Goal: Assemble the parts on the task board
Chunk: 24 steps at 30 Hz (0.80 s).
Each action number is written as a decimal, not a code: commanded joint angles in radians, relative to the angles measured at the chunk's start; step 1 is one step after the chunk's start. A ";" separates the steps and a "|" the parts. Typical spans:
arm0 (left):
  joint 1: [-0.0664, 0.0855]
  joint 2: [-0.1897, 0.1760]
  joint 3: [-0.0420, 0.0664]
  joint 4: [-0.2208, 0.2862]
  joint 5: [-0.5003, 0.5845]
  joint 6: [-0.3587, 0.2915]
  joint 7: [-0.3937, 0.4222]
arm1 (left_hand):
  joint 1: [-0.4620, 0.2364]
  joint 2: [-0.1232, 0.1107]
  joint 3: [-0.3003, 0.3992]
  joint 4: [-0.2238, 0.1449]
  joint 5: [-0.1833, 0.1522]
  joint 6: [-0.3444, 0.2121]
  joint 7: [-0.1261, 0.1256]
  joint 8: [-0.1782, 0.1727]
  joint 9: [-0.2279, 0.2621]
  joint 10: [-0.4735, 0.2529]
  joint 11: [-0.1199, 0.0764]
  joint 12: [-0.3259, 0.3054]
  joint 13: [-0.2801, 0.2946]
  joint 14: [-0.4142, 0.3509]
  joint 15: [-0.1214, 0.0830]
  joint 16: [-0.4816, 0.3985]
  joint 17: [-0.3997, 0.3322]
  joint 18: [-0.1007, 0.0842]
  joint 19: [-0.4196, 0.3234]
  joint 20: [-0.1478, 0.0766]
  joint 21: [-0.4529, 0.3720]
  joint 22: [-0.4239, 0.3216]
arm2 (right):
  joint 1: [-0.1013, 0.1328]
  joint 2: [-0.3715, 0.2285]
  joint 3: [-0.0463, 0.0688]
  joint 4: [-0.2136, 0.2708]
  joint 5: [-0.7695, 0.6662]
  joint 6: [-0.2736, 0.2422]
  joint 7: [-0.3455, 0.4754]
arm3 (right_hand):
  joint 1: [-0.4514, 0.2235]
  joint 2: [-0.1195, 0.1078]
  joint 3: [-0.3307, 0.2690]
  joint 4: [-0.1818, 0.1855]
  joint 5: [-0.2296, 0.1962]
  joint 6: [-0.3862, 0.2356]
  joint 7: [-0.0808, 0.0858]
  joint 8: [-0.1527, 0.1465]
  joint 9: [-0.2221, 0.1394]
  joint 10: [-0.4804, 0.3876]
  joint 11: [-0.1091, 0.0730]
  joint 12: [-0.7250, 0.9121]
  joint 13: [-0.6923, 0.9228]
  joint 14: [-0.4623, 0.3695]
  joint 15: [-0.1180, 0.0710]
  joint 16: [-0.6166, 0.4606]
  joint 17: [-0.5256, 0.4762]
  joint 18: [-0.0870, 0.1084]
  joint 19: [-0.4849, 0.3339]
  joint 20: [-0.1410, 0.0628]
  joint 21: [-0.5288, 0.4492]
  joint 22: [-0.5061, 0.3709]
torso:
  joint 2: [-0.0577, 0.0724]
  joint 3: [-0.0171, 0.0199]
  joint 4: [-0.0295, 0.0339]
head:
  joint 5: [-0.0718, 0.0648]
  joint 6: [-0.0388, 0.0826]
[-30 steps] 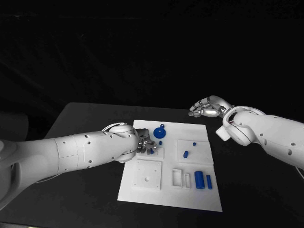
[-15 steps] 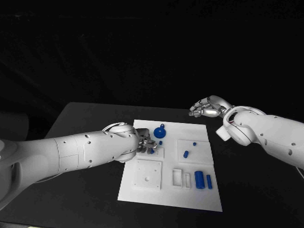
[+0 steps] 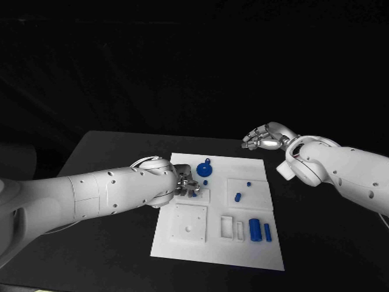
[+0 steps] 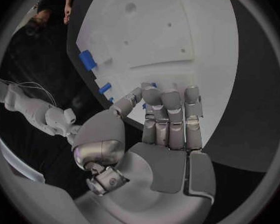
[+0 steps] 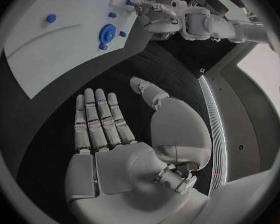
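Note:
The white task board (image 3: 214,249) lies in the middle of the black table. My left hand (image 3: 184,185) hangs low over the board's left middle, its fingertips pinching a small blue part (image 5: 129,1) above a raised square. A round blue part with a tab (image 3: 204,168) lies near the far edge, and a small blue peg (image 3: 237,197) stands in the right middle. A blue block (image 3: 255,229) and a thin blue bar (image 3: 267,232) lie beside empty slots at the near right. My right hand (image 3: 265,139) hovers past the board's far right corner, fingers apart and holding nothing.
A raised white square plate (image 3: 189,222) with small holes sits on the near left of the board. Black table (image 3: 107,152) surrounds the board on all sides. In the right wrist view my right hand (image 5: 115,134) is above bare table beside the board's edge (image 5: 59,59).

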 commanded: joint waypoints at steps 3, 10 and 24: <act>-0.003 0.000 -0.002 -0.004 0.001 0.013 -0.002 | 0.054 0.043 -0.010 0.003 -0.012 -0.008 0.002 -0.006 -0.002 0.001 0.004 -0.009 -0.001 -0.003 0.005 -0.007 -0.003 -0.015 0.003 -0.100 -0.008 0.002 | 0.000 0.000 0.000 0.002 -0.002 0.013 0.006 | 0.007 -0.005 0.001 0.005 0.005 -0.010 0.007 0.004 -0.001 0.005 0.001 -0.004 -0.001 -0.005 0.000 0.003 -0.001 -0.019 -0.006 -0.002 -0.007 0.001 | 0.000 -0.0005 0.0008 | 0.000 0.000; -0.003 -0.003 -0.002 -0.005 -0.006 0.010 -0.005 | 0.061 0.053 -0.014 0.003 -0.025 -0.011 0.003 -0.009 -0.004 0.000 0.004 -0.013 -0.003 -0.004 0.006 -0.010 -0.005 -0.015 0.003 -0.099 -0.011 0.003 | 0.000 -0.001 0.000 0.001 -0.002 0.013 0.007 | 0.007 -0.005 0.001 0.005 0.005 -0.010 0.007 0.004 -0.001 0.005 0.001 -0.005 -0.001 -0.005 0.000 0.003 -0.002 -0.019 -0.006 -0.002 -0.007 0.002 | 0.000 -0.0006 -0.0003 | 0.000 -0.001; -0.003 -0.006 -0.002 -0.009 -0.009 -0.005 -0.010 | 0.058 0.080 -0.029 0.003 -0.090 -0.021 0.008 -0.018 -0.006 -0.001 0.003 -0.026 -0.009 -0.006 0.005 -0.016 -0.010 -0.015 0.006 -0.097 -0.018 0.006 | 0.000 -0.002 0.000 0.002 -0.002 0.014 0.008 | 0.007 -0.005 0.000 0.005 0.006 -0.010 0.007 0.004 -0.001 0.005 0.001 -0.005 -0.001 -0.005 0.000 0.003 -0.002 -0.019 -0.006 -0.002 -0.008 0.002 | 0.000 0.0002 -0.0006 | 0.001 0.000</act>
